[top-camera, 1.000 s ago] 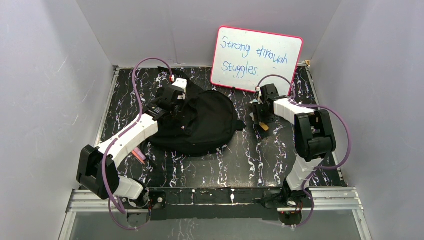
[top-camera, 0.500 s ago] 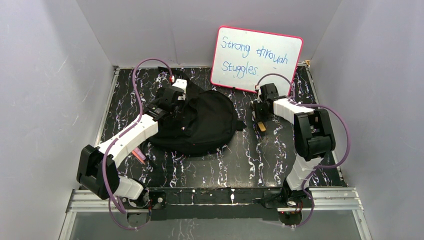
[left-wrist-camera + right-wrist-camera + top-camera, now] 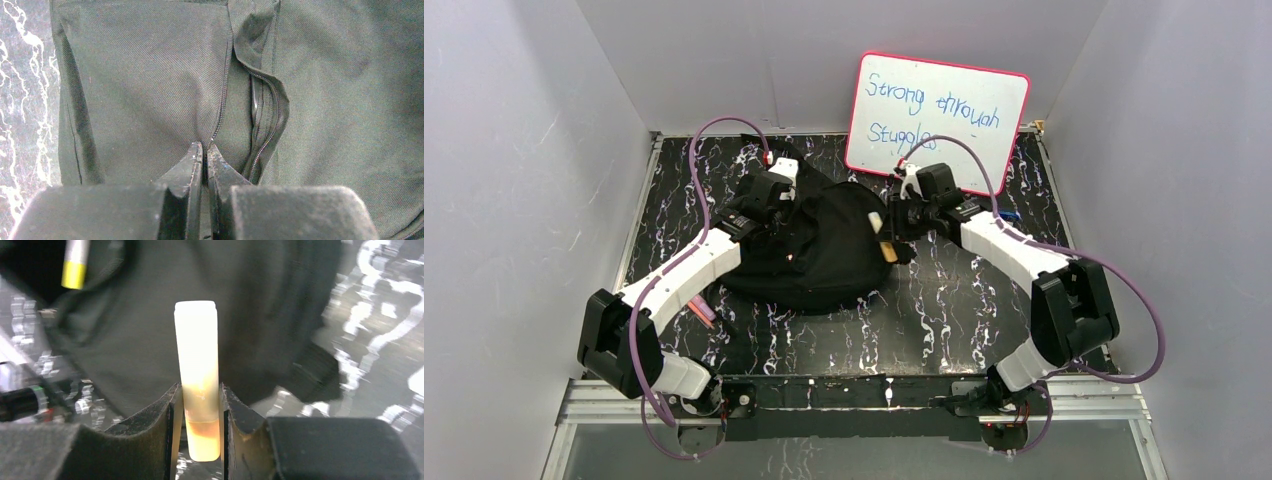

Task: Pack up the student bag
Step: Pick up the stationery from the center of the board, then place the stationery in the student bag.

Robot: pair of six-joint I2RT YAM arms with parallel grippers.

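Note:
The student bag (image 3: 829,255) is a black fabric backpack lying flat in the middle of the table. My left gripper (image 3: 782,212) rests on its far left part. In the left wrist view the left gripper (image 3: 205,146) is shut on the bag's fabric at the foot of a zip line, beside a partly open zip slit (image 3: 265,117). My right gripper (image 3: 886,236) is over the bag's right edge, shut on a cream glue-stick-like tube (image 3: 888,251). In the right wrist view the tube (image 3: 197,355) stands upright between the jaws, above the bag (image 3: 150,315).
A whiteboard (image 3: 936,118) with a pink rim leans on the back wall. Pink pens (image 3: 703,312) lie by the left arm. A yellow-tipped pen (image 3: 75,262) lies on the bag and a black marker (image 3: 22,402) beside the bag. A small blue item (image 3: 1010,214) lies behind the right arm.
My right arm has swung left with the tube, from the table right of the bag to over the bag's right edge. The left arm has not moved.

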